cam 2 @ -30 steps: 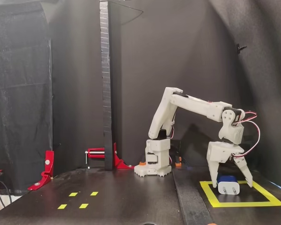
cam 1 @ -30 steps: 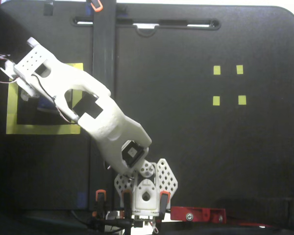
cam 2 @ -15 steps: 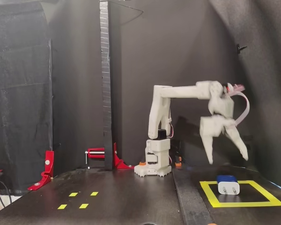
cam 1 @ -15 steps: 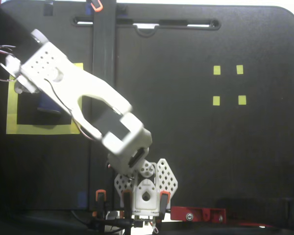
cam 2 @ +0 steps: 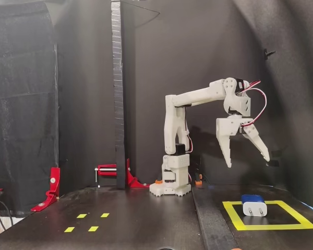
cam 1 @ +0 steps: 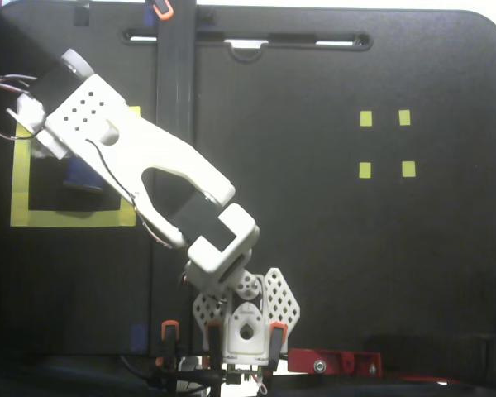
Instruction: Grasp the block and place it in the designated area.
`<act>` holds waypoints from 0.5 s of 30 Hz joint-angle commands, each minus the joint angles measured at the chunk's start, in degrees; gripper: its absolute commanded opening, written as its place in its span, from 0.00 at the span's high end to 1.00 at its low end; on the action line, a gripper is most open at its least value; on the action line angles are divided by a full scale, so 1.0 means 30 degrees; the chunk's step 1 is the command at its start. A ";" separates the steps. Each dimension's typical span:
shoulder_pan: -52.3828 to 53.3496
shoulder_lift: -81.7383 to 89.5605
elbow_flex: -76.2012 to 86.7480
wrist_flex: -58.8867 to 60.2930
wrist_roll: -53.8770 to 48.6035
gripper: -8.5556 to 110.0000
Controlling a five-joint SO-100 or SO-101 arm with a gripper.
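One block point(cam 2: 253, 204), one designated area point(cam 2: 233, 214), one gripper point(cam 2: 247, 159) and four small yellow squares point(cam 1: 384, 143) show in both fixed views. The block sits inside the designated area, well below the fingers at about 6 o'clock from them. The fingers are spread apart, released and empty. The block is dark blue on top, white-faced with two short prongs

block point(cam 2: 253, 205): blue, prongs fwd, flat | inside designated area point(cam 2: 292, 225), yellow frame
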 commanded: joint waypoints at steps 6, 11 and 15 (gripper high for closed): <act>0.0176 0.0820 -0.0615 -0.0322 -0.0146 0.85; 0.0234 0.0791 -0.0586 -0.0498 -0.0117 0.93; 0.0234 0.0762 -0.0586 -0.0557 -0.0117 0.93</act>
